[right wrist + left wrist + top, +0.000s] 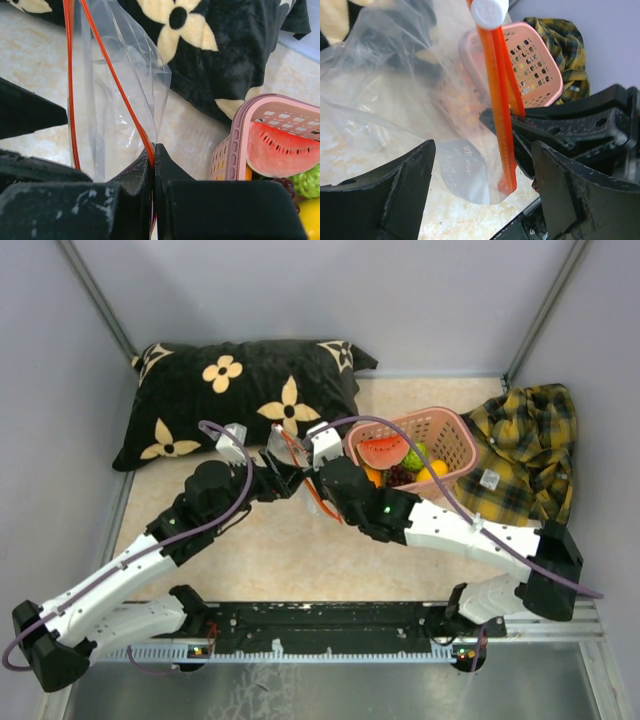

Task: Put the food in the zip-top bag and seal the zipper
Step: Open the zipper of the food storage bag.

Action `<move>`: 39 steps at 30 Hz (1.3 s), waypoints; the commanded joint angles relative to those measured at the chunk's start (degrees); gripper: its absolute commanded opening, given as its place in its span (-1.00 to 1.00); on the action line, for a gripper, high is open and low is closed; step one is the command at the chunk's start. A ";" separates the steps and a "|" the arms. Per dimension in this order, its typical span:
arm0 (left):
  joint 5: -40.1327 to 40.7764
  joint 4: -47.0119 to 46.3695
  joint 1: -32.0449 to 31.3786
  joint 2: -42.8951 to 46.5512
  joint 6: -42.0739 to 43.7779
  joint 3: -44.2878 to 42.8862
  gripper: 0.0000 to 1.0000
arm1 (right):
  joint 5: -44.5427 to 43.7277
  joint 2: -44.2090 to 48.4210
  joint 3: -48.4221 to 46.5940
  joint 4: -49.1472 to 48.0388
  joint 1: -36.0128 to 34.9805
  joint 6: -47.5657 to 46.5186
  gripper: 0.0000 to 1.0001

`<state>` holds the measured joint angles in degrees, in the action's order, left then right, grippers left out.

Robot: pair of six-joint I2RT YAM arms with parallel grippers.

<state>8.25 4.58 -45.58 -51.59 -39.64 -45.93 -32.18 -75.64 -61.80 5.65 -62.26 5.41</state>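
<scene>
The clear zip-top bag (281,452) hangs between my two grippers, empty, with its mouth open. My right gripper (153,150) is shut on the red-orange zipper (120,87) strip at one edge of the mouth. My left gripper (482,150) is open wide around the bag's corner, where the white label (462,167) and the end of the zipper (501,115) hang without being pinched. A white slider (490,12) sits on the strip. The food lies in the pink basket (455,430): watermelon slice (383,450), green fruit (412,459), grapes (400,476), orange piece (437,469).
A black pillow with cream flowers (240,400) lies at the back left, just behind the bag. A yellow plaid shirt (525,450) is bunched at the right beside the basket. The marbled tabletop (290,550) lies bare in front of the grippers.
</scene>
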 commanded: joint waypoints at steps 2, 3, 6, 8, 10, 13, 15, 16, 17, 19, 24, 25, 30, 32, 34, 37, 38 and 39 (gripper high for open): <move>4.99 1.78 0.23 0.51 -0.07 -2.25 0.70 | -6.33 -1.70 -3.93 -2.86 -2.40 -2.42 -1.00; 5.20 1.76 0.19 0.03 -0.01 -2.38 0.70 | -6.34 -1.92 -4.02 -3.04 -2.61 -2.37 -1.00; 6.20 3.12 0.17 -1.39 0.16 -2.88 0.69 | -6.62 -2.30 -4.16 -3.47 -3.19 -2.48 -1.00; 7.82 5.12 0.18 -2.13 0.26 -3.23 0.65 | -7.17 -2.41 -4.22 -3.65 -3.43 -2.74 -1.00; 9.27 6.85 0.21 -2.33 0.43 -3.10 0.59 | -8.08 -2.26 -4.06 -3.73 -3.61 -2.90 -1.00; 10.70 8.66 0.23 -1.69 0.63 -2.53 0.44 | -9.08 -1.86 -3.41 -4.27 -3.58 -3.17 -1.00; 11.96 9.98 0.25 -1.05 0.78 -2.31 0.35 | -9.27 -1.52 -3.06 -4.61 -3.65 -3.22 -1.00; 12.79 10.79 0.21 -0.71 0.87 -2.19 0.29 | -9.37 -1.32 -2.86 -4.86 -3.62 -3.27 -1.00; 13.51 11.47 0.23 -0.33 0.85 -2.15 0.26 | -9.34 -1.09 -2.62 -5.07 -3.70 -3.24 -1.00; 14.60 12.79 0.22 0.42 0.96 -2.20 0.19 | -9.23 -0.55 -2.24 -5.52 -3.67 -3.23 -1.00; 11.84 13.39 0.20 0.44 1.17 -3.53 0.21 | -8.08 -0.19 -2.13 -6.44 -3.79 -3.05 -1.00; 10.74 13.25 0.18 -0.02 1.15 -3.90 0.28 | -7.61 -0.28 -2.22 -6.70 -3.83 -3.04 -1.00; 5.25 9.29 0.16 -1.05 0.59 -4.11 0.45 | -6.58 -1.38 -3.25 -7.47 -4.41 -3.06 -1.00; 4.94 7.82 0.21 -1.06 0.51 -4.15 0.48 | -6.70 -1.74 -3.41 -7.65 -4.58 -3.24 -1.00; 5.49 7.16 0.23 -0.97 0.53 -4.40 0.56 | -6.98 -1.88 -3.34 -8.20 -4.91 -3.60 -1.00; 7.22 6.57 0.17 -0.73 0.36 -4.81 0.64 | -7.80 -2.10 -3.33 -9.07 -5.43 -4.43 -1.00; 7.66 6.39 0.15 -0.63 0.35 -5.05 0.65 | -8.21 -2.18 -3.33 -9.31 -5.60 -4.83 -1.00; 8.26 6.34 0.23 -0.56 0.28 -5.42 0.65 | -8.74 -2.34 -3.33 -9.52 -5.86 -5.35 -1.00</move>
<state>15.03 13.76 -45.58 -52.66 -39.09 -48.80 -38.68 -78.08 -62.06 1.08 -67.02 1.61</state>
